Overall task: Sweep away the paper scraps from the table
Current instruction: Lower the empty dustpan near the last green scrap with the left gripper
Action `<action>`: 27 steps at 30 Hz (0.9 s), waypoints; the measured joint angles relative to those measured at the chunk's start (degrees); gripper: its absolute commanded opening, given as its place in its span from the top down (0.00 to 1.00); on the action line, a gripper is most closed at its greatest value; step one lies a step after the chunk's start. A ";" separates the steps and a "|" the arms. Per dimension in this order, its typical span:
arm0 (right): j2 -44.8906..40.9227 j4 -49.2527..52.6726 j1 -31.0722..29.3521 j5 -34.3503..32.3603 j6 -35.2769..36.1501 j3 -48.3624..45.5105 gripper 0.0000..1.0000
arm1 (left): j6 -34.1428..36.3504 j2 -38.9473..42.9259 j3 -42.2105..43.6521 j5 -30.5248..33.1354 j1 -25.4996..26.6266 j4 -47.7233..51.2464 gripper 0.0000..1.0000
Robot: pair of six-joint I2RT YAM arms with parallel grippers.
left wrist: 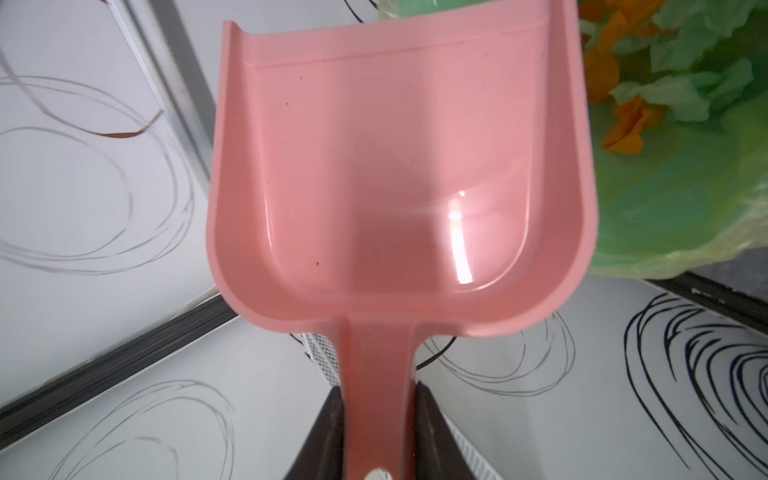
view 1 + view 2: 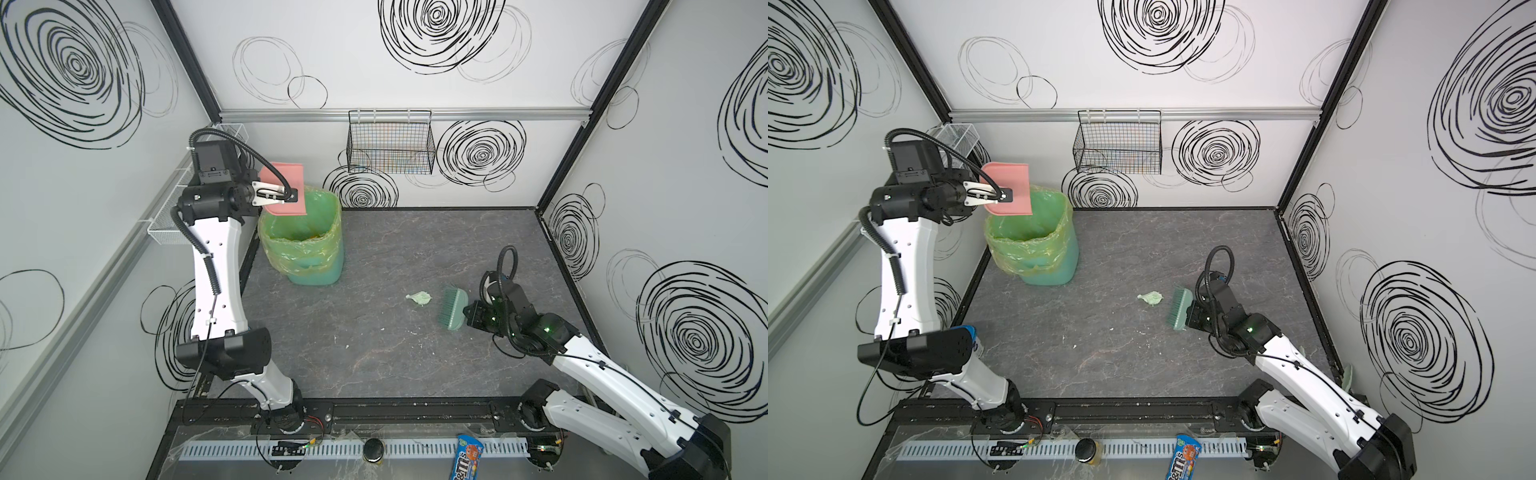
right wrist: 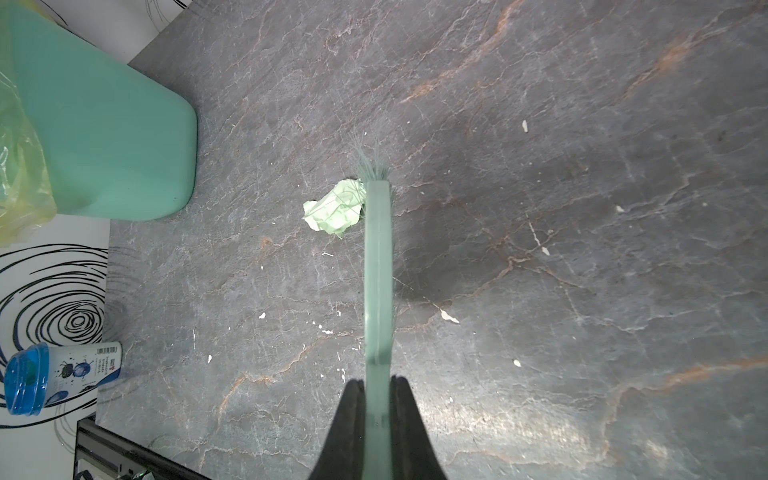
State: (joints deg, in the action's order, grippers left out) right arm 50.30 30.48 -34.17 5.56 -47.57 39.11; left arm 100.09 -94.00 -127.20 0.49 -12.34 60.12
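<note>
One pale green crumpled paper scrap (image 2: 419,297) lies alone on the dark grey marble-veined table (image 2: 374,357), right of its middle and just beside the bristles of the pale green plastic hand brush (image 2: 452,309). I cannot tell whether they touch. More orange and green paper scraps (image 1: 648,79) sit inside the mint green plastic bin (image 2: 322,266) with its yellow-green liner bag, which stands at the table's far left corner.

My left tool (image 2: 292,195) pinches the handle of the pink plastic dustpan (image 2: 286,176), held above the bin's rim. My right tool (image 2: 468,319) is pressed tight on the brush's flat handle.

Tiny white crumbs dot the table. White walls with black scribbled swirls surround it, and a black wire basket (image 2: 390,145) hangs on the far wall.
</note>
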 measured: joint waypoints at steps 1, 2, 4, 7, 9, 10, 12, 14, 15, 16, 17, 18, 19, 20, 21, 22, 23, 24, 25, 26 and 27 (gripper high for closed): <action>0.00 0.00 0.00 -0.04 0.09 0.00 1.00 | -1.07 1.38 -0.79 -2.16 -0.02 1.36 1.00; 0.13 0.04 -0.02 -0.24 0.31 0.04 1.00 | -2.01 2.97 -0.87 -4.04 0.09 2.64 1.00; 0.96 0.50 -0.04 -0.72 0.87 0.57 1.00 | -4.13 7.17 0.81 -7.23 0.96 5.53 1.00; 4.26 3.13 -0.04 -1.90 2.16 4.20 1.00 | -7.50 16.20 11.69 -10.78 5.01 7.02 1.00; 6.69 5.03 -0.37 -3.15 3.21 7.93 1.00 | -10.16 21.92 22.29 -12.41 8.55 6.84 1.00; 7.89 6.08 -0.48 -3.93 3.76 10.10 1.00 | -12.11 24.96 28.98 -12.83 10.56 6.19 1.00; 10.21 7.72 -0.92 -5.95 4.94 14.49 1.00 | -15.61 28.87 40.44 -13.14 13.99 4.50 1.00; 12.79 9.49 -1.60 -8.74 6.58 19.10 1.00 | -19.87 30.84 51.47 -13.05 16.96 1.68 1.00; 13.84 9.92 -1.95 -9.88 7.32 20.61 1.00 | -21.77 30.91 55.84 -12.87 18.16 0.04 1.00; 14.99 10.21 -2.38 -11.17 8.24 21.99 1.00 | -23.85 30.77 60.33 -12.57 19.39 -1.95 1.00; 16.26 10.21 -3.10 -12.81 9.57 23.06 1.00 | -25.97 30.58 64.30 -12.09 20.55 -3.87 1.00; 17.22 10.25 -3.76 -14.14 10.45 23.65 1.00 | -27.85 30.38 67.45 -11.58 21.64 -5.49 1.00; 18.45 10.27 -4.57 -15.76 11.72 24.17 1.00 | -29.83 30.18 70.18 -11.08 22.77 -7.02 1.00; 19.58 10.32 -5.31 -17.22 12.92 24.52 1.00 | -31.65 29.99 72.24 -10.64 23.89 -8.39 1.00; 20.79 10.36 -5.99 -18.73 14.21 24.87 1.00 | -33.31 29.73 73.55 -10.29 24.85 -9.44 1.00; 22.12 10.43 -6.56 -20.39 15.74 25.31 1.00 | -35.08 29.40 74.58 -9.97 25.81 -10.75 1.00; 23.78 10.40 -7.13 -22.27 17.35 25.88 1.00 | -36.83 28.98 75.25 -9.60 26.75 -11.93 1.00; 25.11 10.40 -7.52 -23.74 18.67 26.43 1.00 | -38.18 28.57 75.60 -9.31 27.52 -12.96 1.00; 26.84 10.36 -7.93 -25.42 20.44 27.10 1.00 | -39.67 28.02 75.93 -9.03 28.35 -14.23 1.00; 28.61 10.34 -8.33 -27.26 21.86 27.87 1.00 | -41.09 27.36 76.24 -8.63 29.20 -15.52 1.00; 29.99 10.32 -8.63 -28.70 22.84 28.46 1.00 | -42.18 26.71 76.48 -8.17 29.97 -16.44 1.00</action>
State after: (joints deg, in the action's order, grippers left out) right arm 80.29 40.80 -42.81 -23.14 -24.73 67.57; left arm 57.91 -67.29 -50.72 -7.68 17.63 43.68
